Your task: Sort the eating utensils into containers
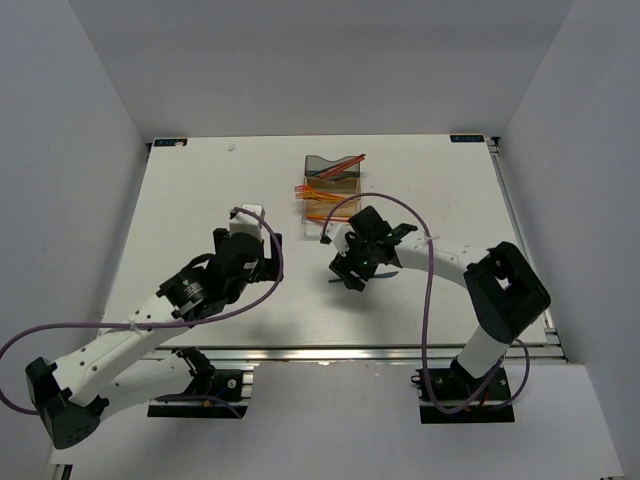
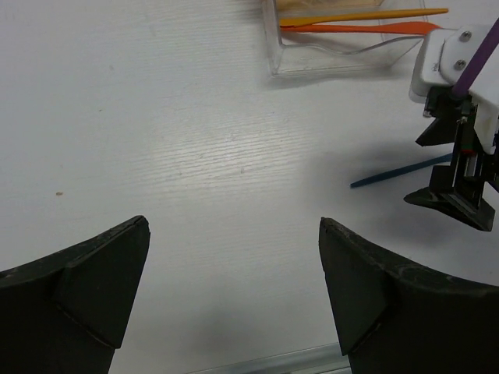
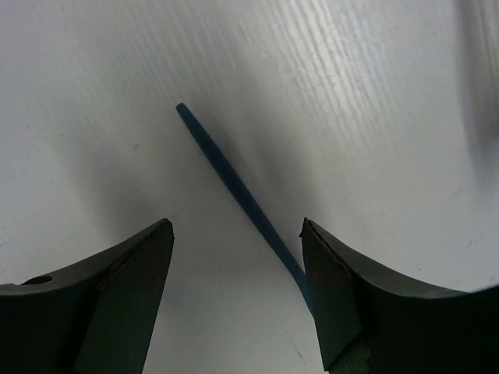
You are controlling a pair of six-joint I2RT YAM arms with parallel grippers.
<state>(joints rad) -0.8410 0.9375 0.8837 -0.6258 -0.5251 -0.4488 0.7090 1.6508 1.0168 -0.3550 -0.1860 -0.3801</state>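
The three joined containers stand at the table's far middle: a smoky grey bin (image 1: 320, 166), an amber bin (image 1: 326, 190) and a clear bin (image 1: 322, 211). Several orange and red utensils (image 1: 340, 170) lie in them. The clear bin (image 2: 343, 54) with orange utensils (image 2: 366, 29) also shows in the left wrist view. A dark blue stick (image 3: 234, 183) lies flat on the table between the fingers of my open right gripper (image 3: 234, 226), close to the right finger. The same stick (image 2: 398, 173) shows beside the right gripper (image 2: 444, 167). My left gripper (image 2: 234, 222) is open and empty over bare table.
The right gripper (image 1: 350, 275) is just near of the bins. The left gripper (image 1: 268, 258) is a short way to its left. White walls close in the table on the left, right and far sides. A metal rail (image 1: 350, 352) runs along the near edge.
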